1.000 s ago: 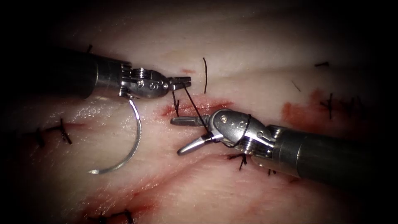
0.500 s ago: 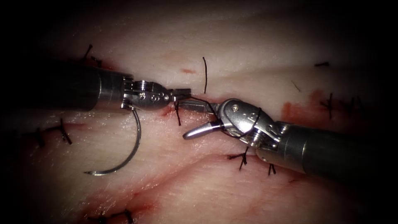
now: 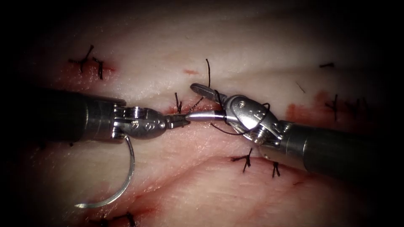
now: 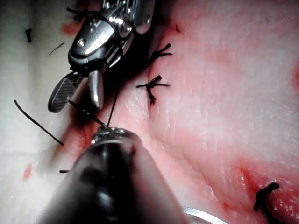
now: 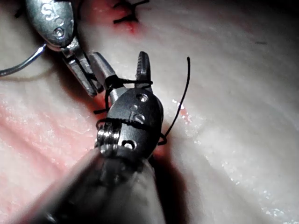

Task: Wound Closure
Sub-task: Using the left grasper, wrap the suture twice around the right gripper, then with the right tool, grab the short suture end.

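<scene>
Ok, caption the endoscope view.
Left hand shut on thread, right hand open, thread looped round it; needle outside the tissue, left of cut.

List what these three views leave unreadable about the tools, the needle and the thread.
- Needle: in the endoscope view its blunt end runs behind the left tool, hiding the thread's attachment.
- Left tool: in the left wrist view its own shaft covers the tips, so what they pinch is unreadable.
- Thread: in the endoscope and right wrist views it loops over the right tool; wraps too fine to count.
</scene>
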Motion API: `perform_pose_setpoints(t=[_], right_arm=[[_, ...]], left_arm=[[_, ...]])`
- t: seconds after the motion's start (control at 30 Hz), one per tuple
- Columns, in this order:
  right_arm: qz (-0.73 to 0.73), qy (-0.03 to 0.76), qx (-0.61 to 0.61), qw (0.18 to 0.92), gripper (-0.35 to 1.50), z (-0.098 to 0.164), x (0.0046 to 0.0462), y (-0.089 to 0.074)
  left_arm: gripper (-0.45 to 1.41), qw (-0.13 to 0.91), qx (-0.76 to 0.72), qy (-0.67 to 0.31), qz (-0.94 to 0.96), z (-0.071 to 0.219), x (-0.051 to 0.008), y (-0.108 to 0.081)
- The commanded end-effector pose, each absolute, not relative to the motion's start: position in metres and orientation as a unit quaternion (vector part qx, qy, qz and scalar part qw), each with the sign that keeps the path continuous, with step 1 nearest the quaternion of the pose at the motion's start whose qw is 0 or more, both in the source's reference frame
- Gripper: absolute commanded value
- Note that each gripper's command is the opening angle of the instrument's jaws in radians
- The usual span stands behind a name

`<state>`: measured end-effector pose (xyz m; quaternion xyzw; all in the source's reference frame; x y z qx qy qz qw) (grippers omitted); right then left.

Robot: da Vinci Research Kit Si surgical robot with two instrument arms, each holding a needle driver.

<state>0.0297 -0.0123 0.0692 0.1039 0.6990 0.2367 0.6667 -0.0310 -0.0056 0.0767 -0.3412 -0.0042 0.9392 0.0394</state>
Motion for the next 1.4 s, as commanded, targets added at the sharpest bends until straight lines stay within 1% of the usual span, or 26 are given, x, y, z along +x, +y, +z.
perform_pose_setpoints(t=[0.03,0.2,0.23,0.63,0.83,1.17,1.27,1.4], right_arm=[[0.237,0.696,0.097,0.671,0.9,0.0696,0.0305,-0.0118],[0.236,0.673,0.072,0.697,0.81,0.0702,0.0306,-0.0122],[0.23,0.659,0.064,0.713,0.76,0.0704,0.0306,-0.0124],[0.216,0.618,0.02,0.755,0.75,0.0713,0.03,-0.0126],[0.176,0.602,-0.007,0.779,0.73,0.0721,0.0302,-0.0134],[0.13,0.598,-0.044,0.79,0.71,0.0722,0.0303,-0.0136],[0.133,0.591,-0.051,0.794,0.68,0.0723,0.0303,-0.0136],[0.155,0.579,-0.049,0.799,0.68,0.0725,0.0302,-0.0137]], left_arm=[[-0.45,0.04,-0.343,-0.003,0.939,0.0768,-0.0318,-0.0056],[-0.45,0.042,-0.343,-0.006,0.938,0.0752,-0.0329,-0.0069],[-0.45,0.042,-0.343,-0.008,0.938,0.0747,-0.0331,-0.0072],[-0.45,0.041,-0.348,-0.008,0.936,0.0731,-0.0326,-0.0074],[-0.45,0.046,-0.351,-0.006,0.935,0.0723,-0.0322,-0.0074],[-0.45,0.046,-0.351,-0.006,0.935,0.0723,-0.0322,-0.0074],[-0.45,0.046,-0.352,-0.006,0.935,0.0723,-0.0322,-0.0074],[-0.45,0.048,-0.354,-0.006,0.934,0.0724,-0.0322,-0.0073]])
